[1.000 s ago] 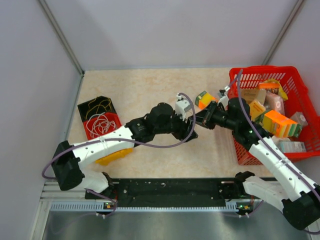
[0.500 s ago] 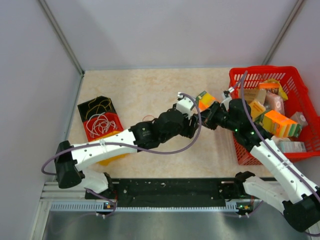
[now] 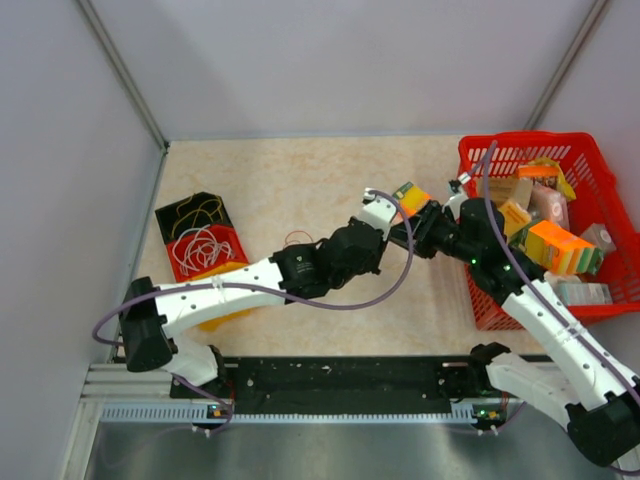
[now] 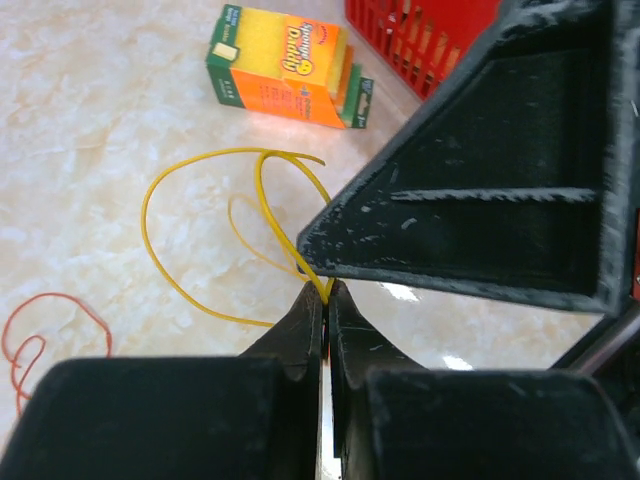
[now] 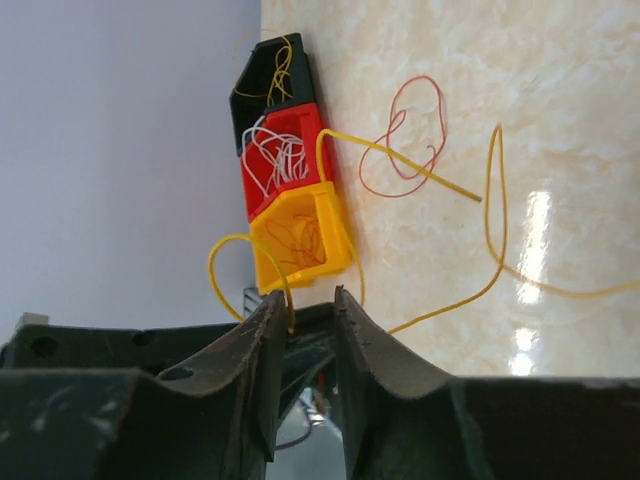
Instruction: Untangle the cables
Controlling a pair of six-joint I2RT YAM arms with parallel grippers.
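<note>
Beige tabletop, yellow cable wrist-view only

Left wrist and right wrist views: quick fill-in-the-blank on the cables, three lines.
The left hand is shut on the ___ cable.
In the tray, the white cables sit in the ___ compartment.
Loose on the table, away from the hand, lies a ___ cable.
Missing: yellow; red; red.
</note>
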